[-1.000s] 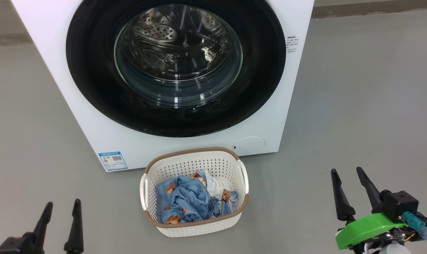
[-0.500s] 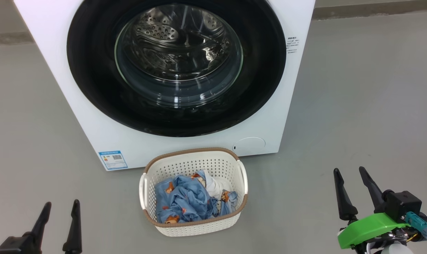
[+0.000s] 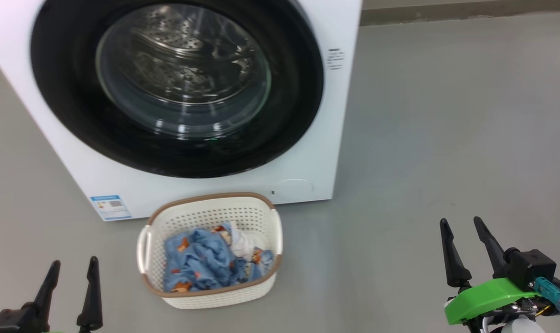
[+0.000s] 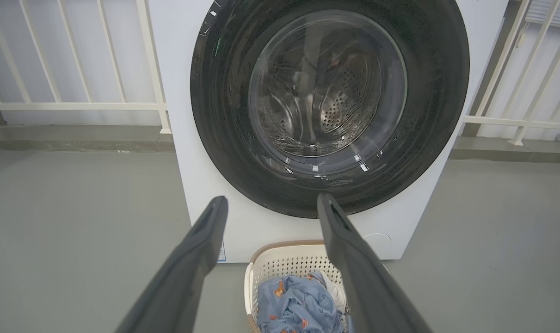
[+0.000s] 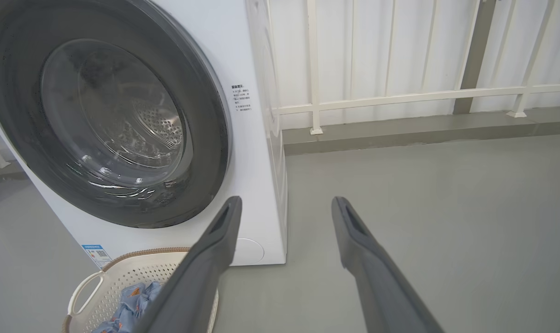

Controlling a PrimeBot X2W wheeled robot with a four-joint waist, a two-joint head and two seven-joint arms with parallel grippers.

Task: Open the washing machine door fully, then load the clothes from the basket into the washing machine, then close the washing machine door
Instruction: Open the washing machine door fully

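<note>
The white washing machine (image 3: 340, 138) stands at the upper left of the head view, and its round black-rimmed door (image 3: 178, 88) lies shut against the front; the steel drum shows through the glass. On the floor before it sits the cream basket (image 3: 210, 210) holding the blue printed and white clothes (image 3: 210, 259). My left gripper (image 3: 71, 268) is open at the lower left, left of the basket and apart from it. My right gripper (image 3: 462, 226) is open at the lower right, well clear of the basket. The door (image 4: 330, 101) and basket (image 4: 280, 263) also appear in the left wrist view.
Grey floor (image 3: 423, 138) stretches to the right of the machine. A white railing (image 5: 400, 97) on a low kerb runs behind the machine. A blue sticker (image 3: 109, 206) and a round flap (image 3: 294, 186) mark the machine's lower front.
The whole head view has shifted left, so the camera has turned right. Machine and basket keep their places relative to each other. Both grippers stay open and hold nothing.
</note>
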